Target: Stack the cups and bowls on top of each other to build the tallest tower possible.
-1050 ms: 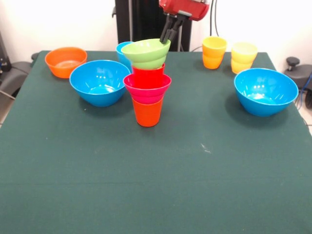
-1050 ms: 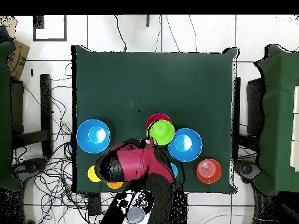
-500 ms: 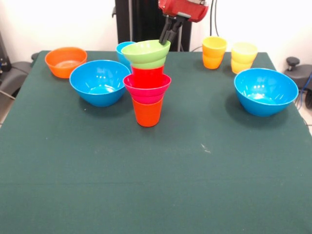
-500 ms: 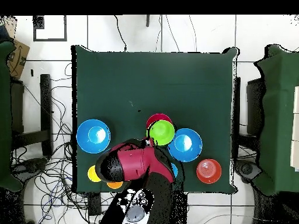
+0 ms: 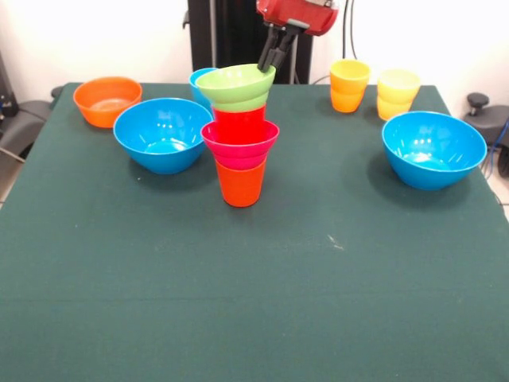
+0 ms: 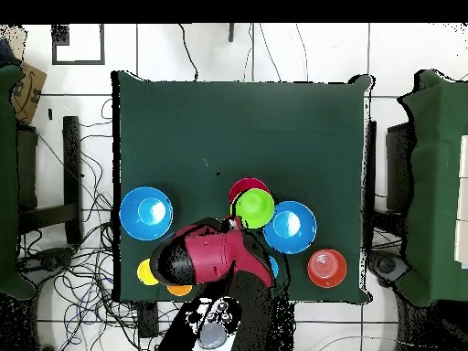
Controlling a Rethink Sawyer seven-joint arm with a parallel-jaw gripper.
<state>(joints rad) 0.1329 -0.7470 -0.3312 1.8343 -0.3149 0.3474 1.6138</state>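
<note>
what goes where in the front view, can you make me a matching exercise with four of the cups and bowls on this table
Things:
1. lime-green plastic bowl
2. orange plastic bowl
3. orange plastic cup
4. pale yellow plastic cup

Places:
A. bottom of the tower
B. far left corner of the table
C. top of the tower
D. far right, beside a yellow-orange cup

Pairs: 1-C, 2-B, 3-A, 4-D

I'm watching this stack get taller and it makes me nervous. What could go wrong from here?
The green bowl sits tilted on the red cup, and the gripper is at its raised rim; pulling away could drag it off. The tower rests on one narrow orange cup, so a nudge might topple it, perhaps into the blue bowl close beside it.
</note>
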